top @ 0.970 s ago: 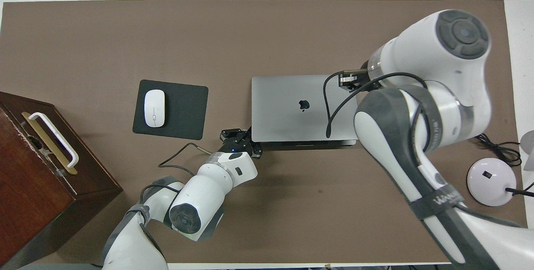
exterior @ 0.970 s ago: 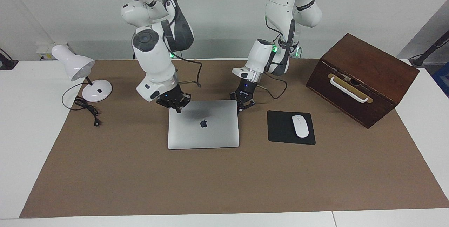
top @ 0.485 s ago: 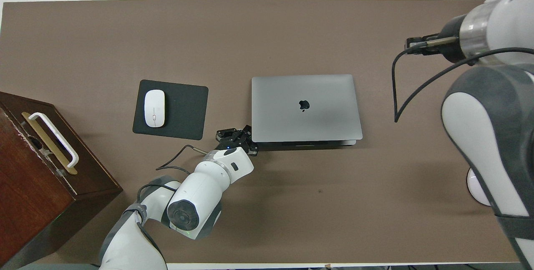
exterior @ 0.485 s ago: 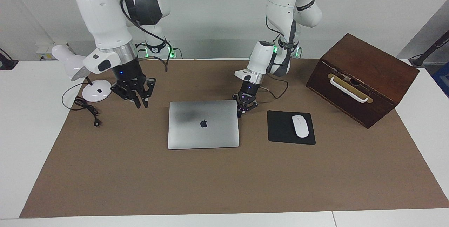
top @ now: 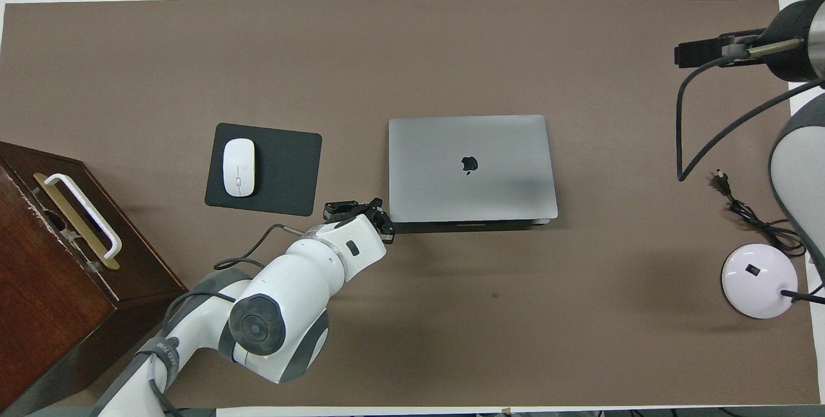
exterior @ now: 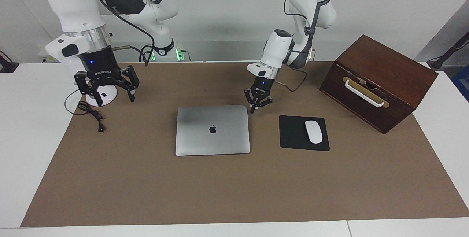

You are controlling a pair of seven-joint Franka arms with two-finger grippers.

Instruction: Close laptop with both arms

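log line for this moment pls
laptop: lid shut, flat | left gripper: shut, over laptop's corner | right gripper: open, high over bare mat

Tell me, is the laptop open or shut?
Shut. The laptop lies flat on the brown mat, lid down with the apple logo facing up; no screen or keys show.

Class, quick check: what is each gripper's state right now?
Left gripper: shut, holding nothing, raised beside the closed laptop.
Right gripper: open, holding nothing, high over the bare mat.
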